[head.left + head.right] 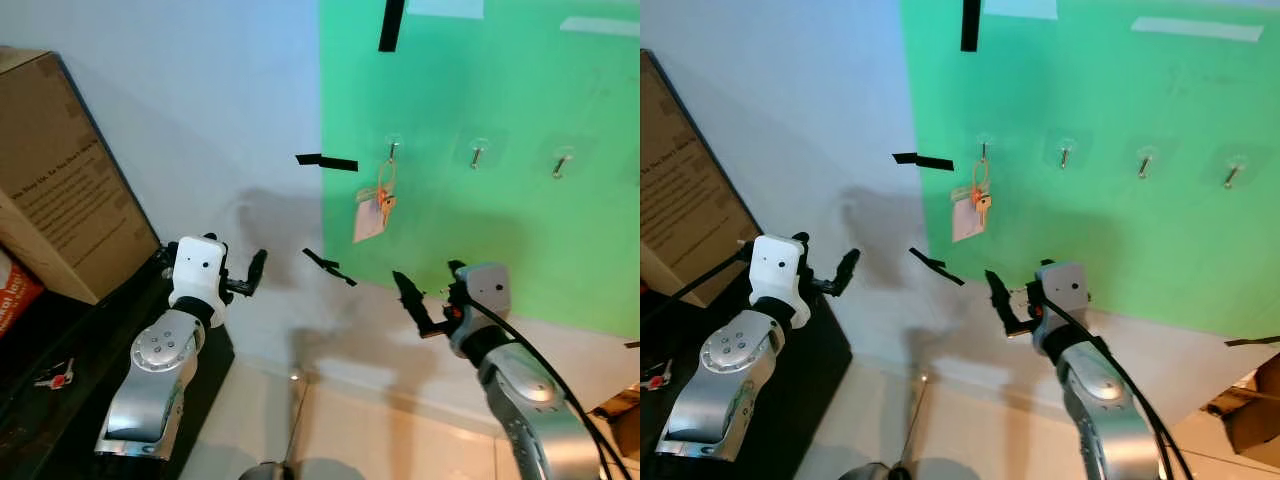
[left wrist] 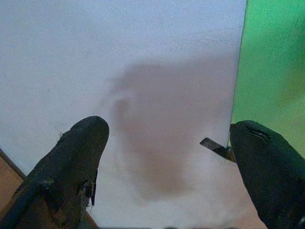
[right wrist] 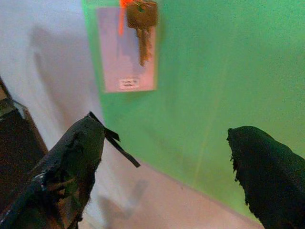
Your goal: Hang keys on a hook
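Note:
A brass key on an orange ring [image 1: 383, 198] with a pale paper tag [image 1: 368, 221] hangs from the leftmost hook [image 1: 393, 148] on the green wall panel [image 1: 520, 230]. My right gripper [image 1: 432, 290] is open and holds nothing, below and slightly right of the hanging keys, a short way off the wall. In the right wrist view the key [image 3: 141, 21] and tag [image 3: 126, 52] hang above the spread fingers [image 3: 76, 157]. My left gripper [image 1: 250, 275] is raised at the left, open and holding nothing, facing the bare white wall [image 2: 143, 71].
Three more hooks [image 1: 479, 152] [image 1: 563, 160] stand to the right on the green panel. Black tape strips [image 1: 327, 162] mark the wall. A cardboard box [image 1: 60, 190] sits on a black table [image 1: 40, 420] at the left, with a small red-tagged key [image 1: 55, 378] on it.

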Available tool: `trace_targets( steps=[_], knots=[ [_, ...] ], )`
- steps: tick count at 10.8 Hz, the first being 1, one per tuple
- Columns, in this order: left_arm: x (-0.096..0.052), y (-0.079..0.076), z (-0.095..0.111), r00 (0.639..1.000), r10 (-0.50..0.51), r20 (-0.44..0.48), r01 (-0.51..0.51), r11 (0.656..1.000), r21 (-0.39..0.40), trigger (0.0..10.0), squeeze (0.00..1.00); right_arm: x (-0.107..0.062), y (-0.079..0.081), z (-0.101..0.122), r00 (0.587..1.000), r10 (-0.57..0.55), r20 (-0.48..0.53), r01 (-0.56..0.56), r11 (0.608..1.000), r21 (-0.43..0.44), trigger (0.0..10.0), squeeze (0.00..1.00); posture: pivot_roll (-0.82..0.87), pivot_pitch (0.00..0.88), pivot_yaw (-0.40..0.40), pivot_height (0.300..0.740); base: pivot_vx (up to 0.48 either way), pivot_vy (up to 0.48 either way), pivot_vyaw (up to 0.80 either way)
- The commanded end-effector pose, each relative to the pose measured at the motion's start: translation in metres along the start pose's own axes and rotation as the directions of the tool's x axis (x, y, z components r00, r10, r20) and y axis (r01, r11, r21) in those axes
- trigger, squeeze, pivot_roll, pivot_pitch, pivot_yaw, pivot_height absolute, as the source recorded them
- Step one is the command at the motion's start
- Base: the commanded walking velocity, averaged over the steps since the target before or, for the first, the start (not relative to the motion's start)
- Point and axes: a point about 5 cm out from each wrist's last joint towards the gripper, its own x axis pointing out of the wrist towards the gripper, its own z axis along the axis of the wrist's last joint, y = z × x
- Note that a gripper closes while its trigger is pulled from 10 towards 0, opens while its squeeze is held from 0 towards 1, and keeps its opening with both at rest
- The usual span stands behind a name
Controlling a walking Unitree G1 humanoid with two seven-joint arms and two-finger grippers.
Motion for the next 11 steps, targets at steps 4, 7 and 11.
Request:
trace_targets(
  steps=[4,7,11],
  knots=[
    [-0.0044,-0.0008,0.0070,0.999,-0.010,0.036,0.009,1.000,0.025,10.0,1.00,0.0007,0.0013,0.0036,1.000,0.028,0.009,-0.028,0.999,-0.018,10.0,1.00,-0.08,0.000,0.030,0.732,0.000,0.000,0.53],
    [-0.0051,-0.0007,0.0079,0.999,-0.016,0.041,0.015,1.000,0.021,10.0,1.00,-0.0015,0.0007,0.0022,1.000,0.019,0.012,-0.019,0.999,-0.027,10.0,1.00,-0.09,0.000,0.037,0.732,0.000,0.000,0.80],
    [-0.0055,0.0002,0.0088,0.999,-0.033,0.037,0.033,0.999,0.017,10.0,1.00,-0.0025,0.0024,0.0013,1.000,0.020,0.001,-0.020,1.000,0.004,10.0,1.00,-0.09,0.000,0.046,0.732,0.000,0.000,0.80]
  ],
)
